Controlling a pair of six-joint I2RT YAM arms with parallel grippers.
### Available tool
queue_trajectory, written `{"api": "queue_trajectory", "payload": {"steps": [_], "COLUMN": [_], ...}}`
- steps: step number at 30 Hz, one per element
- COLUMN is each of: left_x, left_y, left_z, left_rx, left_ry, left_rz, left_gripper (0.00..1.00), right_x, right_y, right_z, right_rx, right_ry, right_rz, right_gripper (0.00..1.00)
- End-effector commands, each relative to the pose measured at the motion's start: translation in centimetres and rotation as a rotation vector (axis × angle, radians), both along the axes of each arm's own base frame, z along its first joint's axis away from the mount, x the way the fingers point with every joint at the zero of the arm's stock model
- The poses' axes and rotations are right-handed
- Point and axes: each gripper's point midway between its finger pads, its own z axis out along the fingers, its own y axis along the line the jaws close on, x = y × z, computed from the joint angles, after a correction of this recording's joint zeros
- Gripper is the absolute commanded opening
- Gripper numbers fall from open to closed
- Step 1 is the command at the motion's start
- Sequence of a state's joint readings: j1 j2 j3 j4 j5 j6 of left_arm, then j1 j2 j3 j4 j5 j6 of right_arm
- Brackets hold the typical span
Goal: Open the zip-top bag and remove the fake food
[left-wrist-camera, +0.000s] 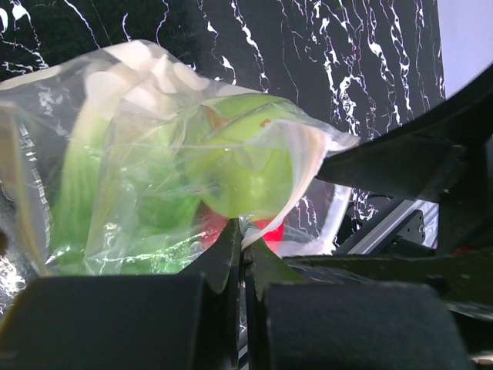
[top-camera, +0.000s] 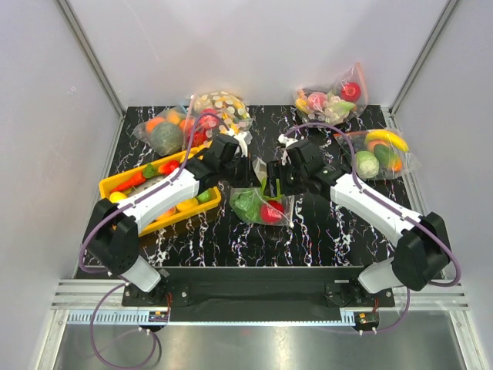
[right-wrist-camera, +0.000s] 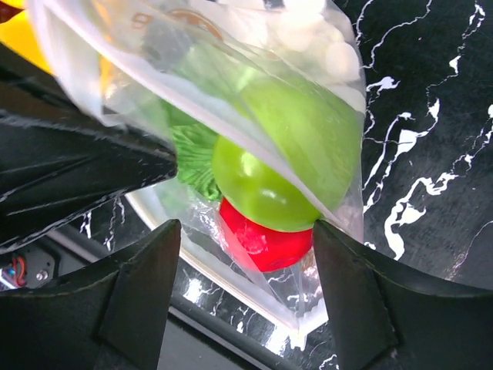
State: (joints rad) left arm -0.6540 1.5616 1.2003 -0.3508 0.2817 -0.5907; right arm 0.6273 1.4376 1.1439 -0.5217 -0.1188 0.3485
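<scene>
The left gripper (left-wrist-camera: 243, 258) fills the bottom of its wrist view, fingers closed tip to tip on a fold of film at the edge of the zip-top bag (left-wrist-camera: 154, 116). The right gripper (right-wrist-camera: 245, 235) stands wide, one finger on each side of the bag, gripping nothing. The bag sits at the centre of the table (top-camera: 323, 231), between the two grippers. Its long axis runs roughly from near to far. The far edge is lifted toward the grippers, and the filled body lies on the near side. The fake food remains inside: a green apple (left-wrist-camera: 246, 177) uppermost against the film, a lettuce (left-wrist-camera: 115, 208) beside it, and a red fruit (right-wrist-camera: 266, 235) below the apple. Whether the zip strip is sealed cannot be told. To the left, a yellow tray (top-camera: 108, 185) of produce lies under the left arm. Four other filled bags stand along the far and right sides of the table, well apart from the task bag: one dotted (top-camera: 219, 108), one far left (top-camera: 166, 135), one far right (top-camera: 331, 100), and one with a banana (top-camera: 381, 154).
</scene>
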Motion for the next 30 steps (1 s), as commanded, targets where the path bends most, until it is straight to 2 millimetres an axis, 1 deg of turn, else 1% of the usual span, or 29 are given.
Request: {"api": "queue_trajectory", "payload": {"steps": [1, 6, 7, 11, 16, 19, 25, 28, 30], "left_x": [0.8, 0.7, 0.7, 0.6, 0.7, 0.9, 0.9, 1.0, 1.0], "left_y": [-1.2, -1.2, -1.1, -1.2, -1.4, -1.5, -1.6, -1.7, -1.8], "left_z": [2.4, 2.2, 2.2, 2.0, 2.1, 2.2, 2.1, 2.0, 2.2], "left_rx": [-0.050, -0.041, -0.038, -0.039, -0.042, -0.039, -0.035, -0.034, -0.038], "left_ry": [-0.056, -0.053, -0.053, -0.048, -0.046, -0.046, -0.041, -0.036, -0.040], "left_rz": [-0.037, -0.045, -0.047, -0.052, -0.059, -0.059, -0.065, -0.068, -0.072], "left_gripper": [0.00, 0.00, 0.00, 0.00, 0.00, 0.00, 0.00, 0.00, 0.00], "right_x": [1.5, 2.6, 2.8, 3.6, 4.6, 5.5, 7.1, 7.2, 6.9], "right_y": [0.3, -0.1, -0.1, 0.2, 0.3, -0.3, -1.9, -1.5, -0.5], "right_z": [0.0, -0.3, -0.2, -0.1, -0.6, -0.9, -0.5, -0.6, -0.6], "right_rx": [-0.005, -0.033, -0.034, -0.020, -0.016, -0.031, -0.006, 0.011, 0.044], "right_ry": [-0.052, -0.071, -0.077, -0.095, -0.100, -0.108, -0.120, -0.120, -0.113], "right_rz": [-0.026, -0.061, -0.063, -0.069, -0.078, -0.102, -0.145, -0.103, -0.051], "right_gripper": [0.76, 0.80, 0.82, 0.85, 0.88, 0.89, 0.91, 0.93, 0.94]}}
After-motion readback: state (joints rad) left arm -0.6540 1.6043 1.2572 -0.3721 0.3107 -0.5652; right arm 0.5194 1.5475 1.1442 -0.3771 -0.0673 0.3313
